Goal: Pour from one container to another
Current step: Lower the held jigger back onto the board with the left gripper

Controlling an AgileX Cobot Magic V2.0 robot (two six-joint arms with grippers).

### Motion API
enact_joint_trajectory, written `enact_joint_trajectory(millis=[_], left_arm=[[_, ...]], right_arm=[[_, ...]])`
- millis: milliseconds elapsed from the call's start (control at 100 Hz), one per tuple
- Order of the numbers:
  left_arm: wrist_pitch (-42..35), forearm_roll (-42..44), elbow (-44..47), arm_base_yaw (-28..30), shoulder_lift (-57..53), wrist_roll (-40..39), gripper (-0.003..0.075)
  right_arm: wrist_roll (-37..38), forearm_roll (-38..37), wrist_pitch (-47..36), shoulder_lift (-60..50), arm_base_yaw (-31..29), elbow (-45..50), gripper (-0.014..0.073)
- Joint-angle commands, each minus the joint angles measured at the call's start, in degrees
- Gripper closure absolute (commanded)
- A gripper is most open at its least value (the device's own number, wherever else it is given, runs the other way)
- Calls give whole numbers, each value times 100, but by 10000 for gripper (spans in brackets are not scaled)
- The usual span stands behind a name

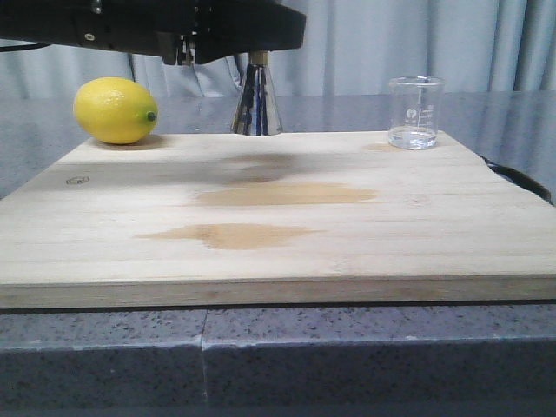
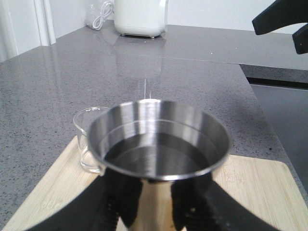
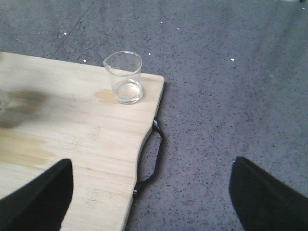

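My left gripper (image 2: 154,204) is clamping the tall shiny steel hourglass jigger (image 2: 159,144) at its far-edge spot on the pale wooden board (image 1: 278,217); I am risking tipping it if I shift, since the hold sits below its wide cup. My right gripper (image 3: 149,192) is hanging spread wide, empty, near the small clear glass beaker (image 3: 126,77), which is standing apart on the board's far right corner.
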Motion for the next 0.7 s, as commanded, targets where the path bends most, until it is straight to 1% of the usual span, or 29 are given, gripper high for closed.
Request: enact_joint_trajectory(millis=[0, 140, 510, 690], left_arm=[[543, -524, -172, -50, -230, 16, 502], [543, -524, -172, -50, -230, 16, 502], [636, -524, -161, -50, -230, -91, 502], [636, -354, -161, -73, -230, -193, 502]], right_arm=[[-65, -198, -373, -31, 11, -135, 19], [-65, -342, -373, -31, 11, -135, 19], [-65, -351, -383, -31, 11, -135, 19], [-65, -355, -383, -31, 11, -135, 19]])
